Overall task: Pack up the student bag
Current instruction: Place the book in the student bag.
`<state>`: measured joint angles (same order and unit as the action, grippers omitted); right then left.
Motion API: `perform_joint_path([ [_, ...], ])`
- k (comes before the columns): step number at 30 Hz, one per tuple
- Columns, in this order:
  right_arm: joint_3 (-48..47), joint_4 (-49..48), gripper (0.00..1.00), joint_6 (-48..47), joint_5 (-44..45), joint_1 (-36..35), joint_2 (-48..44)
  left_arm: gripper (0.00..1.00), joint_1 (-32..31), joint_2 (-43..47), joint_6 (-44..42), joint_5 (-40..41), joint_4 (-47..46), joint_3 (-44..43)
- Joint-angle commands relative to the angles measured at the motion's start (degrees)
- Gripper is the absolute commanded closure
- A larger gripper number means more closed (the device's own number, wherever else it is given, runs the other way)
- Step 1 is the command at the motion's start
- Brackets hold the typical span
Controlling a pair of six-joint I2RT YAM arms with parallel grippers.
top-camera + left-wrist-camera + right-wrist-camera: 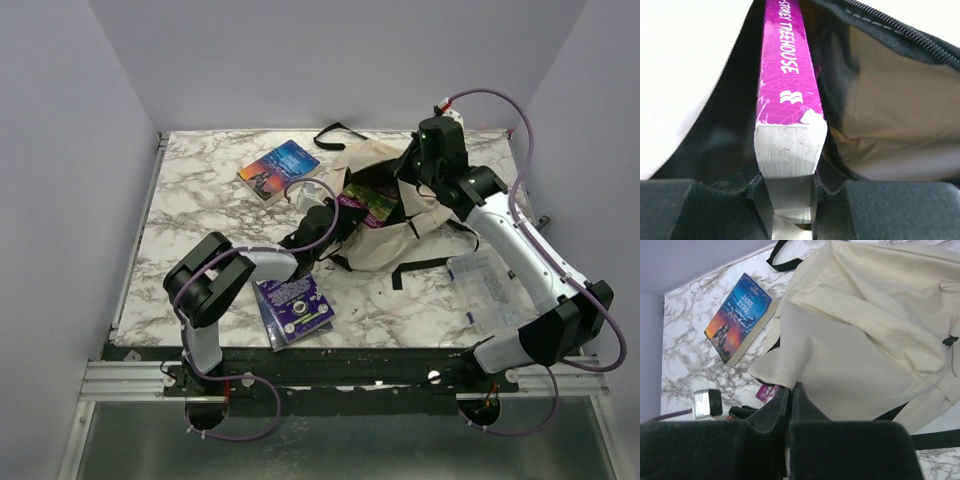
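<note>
L gripper (788, 195) holds book (787, 90) in bag (890, 110).

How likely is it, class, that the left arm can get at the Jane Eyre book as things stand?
Probably not at once: the left gripper is shut on the purple Treehouse book, partly inside the student bag. The Jane Eyre book lies uncovered on the table.
</note>
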<state>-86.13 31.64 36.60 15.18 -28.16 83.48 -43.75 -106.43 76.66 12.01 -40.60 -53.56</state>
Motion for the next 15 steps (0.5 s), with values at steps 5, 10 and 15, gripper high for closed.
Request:
perform_joint_path([
  [5,-1.4,-3.9,0.99,0.3,-2.8,2.9,-1.5,1.00,0.4,5.1,-1.6,-7.3,-7.1,5.2],
  [10,-1.7,-3.8,0.99,1.6,-5.1,2.9,-1.3,1.00,0.3,0.0,2.3,-9.9,-8.4,-1.5],
  [15,-1.2,-4.5,0.99,4.1,-9.1,2.9,-1.5,1.00,-0.1,-5.1,4.9,-5.8,-11.9,-8.2],
])
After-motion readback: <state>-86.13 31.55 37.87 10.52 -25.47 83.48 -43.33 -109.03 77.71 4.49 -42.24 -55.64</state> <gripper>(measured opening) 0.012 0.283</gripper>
